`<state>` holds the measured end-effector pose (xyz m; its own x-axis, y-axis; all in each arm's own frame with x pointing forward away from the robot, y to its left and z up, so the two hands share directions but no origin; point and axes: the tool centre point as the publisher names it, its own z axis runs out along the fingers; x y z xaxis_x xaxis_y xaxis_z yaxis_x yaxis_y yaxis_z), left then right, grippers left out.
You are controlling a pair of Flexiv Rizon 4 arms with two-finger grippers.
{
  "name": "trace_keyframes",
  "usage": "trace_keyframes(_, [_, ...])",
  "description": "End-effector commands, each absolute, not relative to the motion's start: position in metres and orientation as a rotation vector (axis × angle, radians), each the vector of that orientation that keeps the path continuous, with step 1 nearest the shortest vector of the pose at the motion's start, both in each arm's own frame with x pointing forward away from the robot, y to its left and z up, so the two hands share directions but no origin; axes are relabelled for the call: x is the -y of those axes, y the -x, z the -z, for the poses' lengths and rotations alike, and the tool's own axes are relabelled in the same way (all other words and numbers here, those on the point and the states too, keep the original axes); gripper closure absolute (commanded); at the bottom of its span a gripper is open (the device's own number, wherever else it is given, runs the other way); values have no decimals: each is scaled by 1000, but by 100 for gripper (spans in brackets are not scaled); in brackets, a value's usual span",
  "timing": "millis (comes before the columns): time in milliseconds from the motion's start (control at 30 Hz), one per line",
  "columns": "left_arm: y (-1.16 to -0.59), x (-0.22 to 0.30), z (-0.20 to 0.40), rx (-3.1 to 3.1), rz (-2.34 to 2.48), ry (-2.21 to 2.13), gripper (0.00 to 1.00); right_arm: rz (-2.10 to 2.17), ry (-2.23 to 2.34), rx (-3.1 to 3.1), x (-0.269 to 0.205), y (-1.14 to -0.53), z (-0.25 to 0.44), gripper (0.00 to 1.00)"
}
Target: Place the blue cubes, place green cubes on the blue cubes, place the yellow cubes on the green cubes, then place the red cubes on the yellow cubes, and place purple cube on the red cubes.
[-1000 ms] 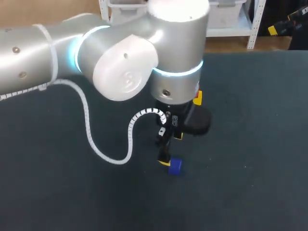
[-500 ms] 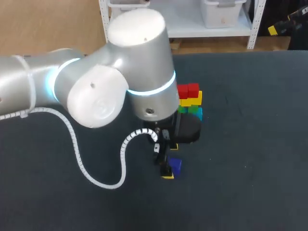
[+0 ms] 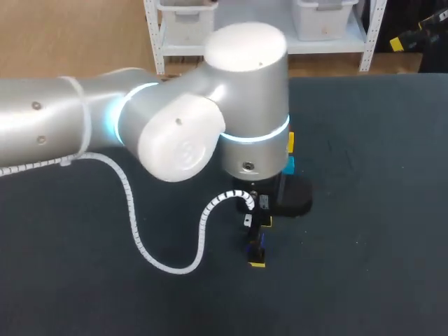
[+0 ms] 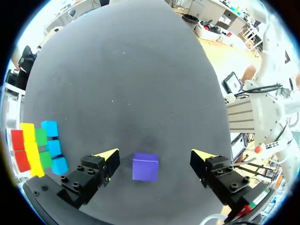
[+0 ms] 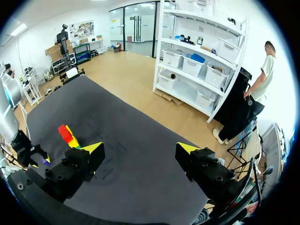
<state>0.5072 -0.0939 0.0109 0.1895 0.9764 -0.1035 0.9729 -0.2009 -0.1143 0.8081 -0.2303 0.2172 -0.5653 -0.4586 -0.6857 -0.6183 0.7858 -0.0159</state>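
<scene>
Purple cube (image 4: 145,167) lies within wide-spread left end effector (image 4: 154,155), touching neither tip; right end effector (image 5: 139,148) also spread.

Bright, even overhead light; dark desk (image 3: 392,231) matte; soft shadow ahead of purple cube (image 4: 145,167); left arm (image 3: 245,91) shell gleams, ring glowing.

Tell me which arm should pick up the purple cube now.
Left. The left pincer is open with the purple cube between its fingers, untouched. The right pincer is open, empty and far from the cube.
</scene>
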Motion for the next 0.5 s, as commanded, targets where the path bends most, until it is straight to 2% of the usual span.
trace_keyframes(33, [-516, 94, -2, 1976, -245, 2364, 0, -296, 795, -2270, 231, -808, -217, 0])
trace_keyframes(500, [-530, 76, 0, 1977, -175, 2384, 0, -296, 795, -2270, 231, -808, -217, 0])
